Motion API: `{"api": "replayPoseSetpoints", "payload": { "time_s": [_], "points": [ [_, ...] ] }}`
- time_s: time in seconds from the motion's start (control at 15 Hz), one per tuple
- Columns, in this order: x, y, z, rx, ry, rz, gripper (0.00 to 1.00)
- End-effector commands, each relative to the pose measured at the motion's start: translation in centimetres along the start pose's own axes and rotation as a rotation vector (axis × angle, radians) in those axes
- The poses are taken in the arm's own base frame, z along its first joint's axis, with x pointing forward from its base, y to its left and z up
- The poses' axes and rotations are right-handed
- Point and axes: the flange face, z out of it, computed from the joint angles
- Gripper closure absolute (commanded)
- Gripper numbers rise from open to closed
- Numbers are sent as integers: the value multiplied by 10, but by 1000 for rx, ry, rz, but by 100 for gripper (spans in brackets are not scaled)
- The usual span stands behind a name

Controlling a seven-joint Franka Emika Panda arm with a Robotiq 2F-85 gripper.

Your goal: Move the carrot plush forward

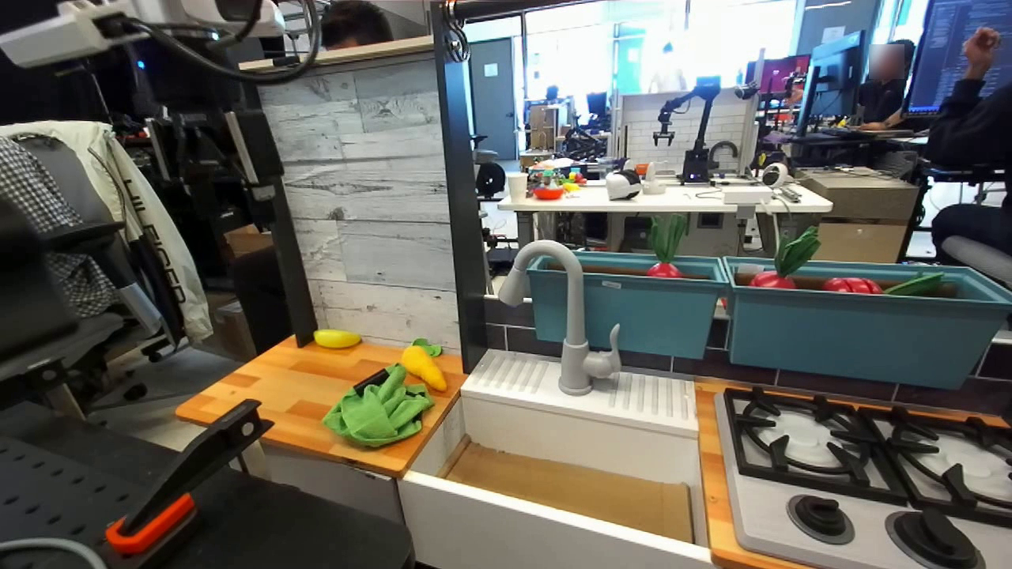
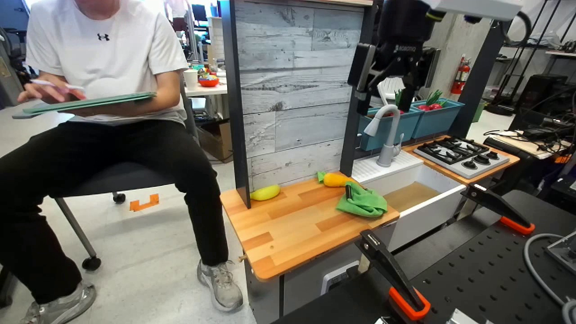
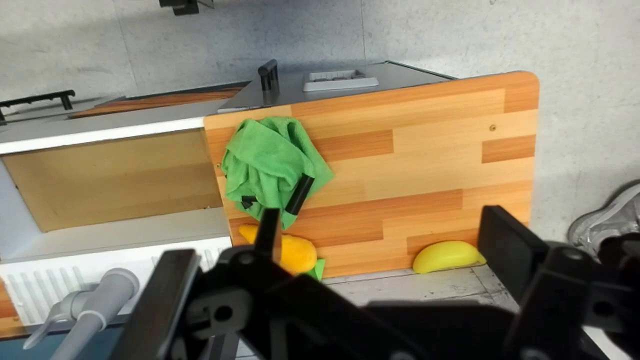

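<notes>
The carrot plush is orange-yellow with a green top. It lies on the wooden counter at the foot of the grey panel, near the sink corner, in both exterior views. In the wrist view the carrot plush is partly hidden behind one finger. My gripper is open and empty, high above the counter and well apart from the plush. In the wrist view the gripper has its fingers wide apart. It also hangs at the upper left in an exterior view.
A crumpled green cloth with black strips lies beside the carrot's narrow end. A yellow banana lies against the grey panel. The sink, grey faucet and stove adjoin the wooden counter. A person sits near the counter.
</notes>
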Motion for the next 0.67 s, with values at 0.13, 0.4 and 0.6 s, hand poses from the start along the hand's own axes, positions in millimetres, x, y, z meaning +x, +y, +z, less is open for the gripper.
{"api": "replayPoseSetpoints", "payload": {
  "time_s": [0.13, 0.4, 0.6],
  "points": [
    [55, 8, 44, 63, -22, -92, 0],
    [91, 16, 83, 82, -51, -150, 0],
    [113, 20, 117, 93, -78, -192, 0]
  ]
}}
